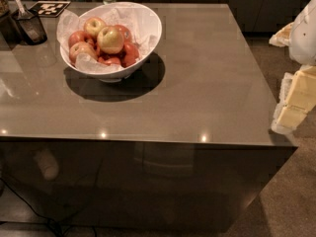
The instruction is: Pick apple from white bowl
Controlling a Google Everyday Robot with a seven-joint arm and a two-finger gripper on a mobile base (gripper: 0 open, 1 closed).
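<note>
From my seat, the end effector (295, 102) hangs off the right edge of the surface (197, 83), near the near-right corner, and it is fully open. It is well apart from the white bowl (143, 58), which sits toward the far-left corner, so the whole reach lies ahead.

My main worry is crowding. The apple (110, 39) rests on top of the pile, touching the yellowish apple (95, 26) behind it and the red apples (129, 53) beside it. A descent that is off-centre could land on a neighbour, or wedge between two fruits and roll the target away. The crinkled paper liner (69, 23) rises above the rim on the left, so it could snag or get pinched along with the fruit. The bowl's rim slants, high on the right, the side I would be coming from. A low approach could clip it and shove or tip the bowl. The skin is probably smooth and rounded, so a shallow grip may slip.

The apple itself is the largest in the bowl, pale yellow-green on top with a red blush down its sides. It sits highest and is plainly exposed from above.
</note>
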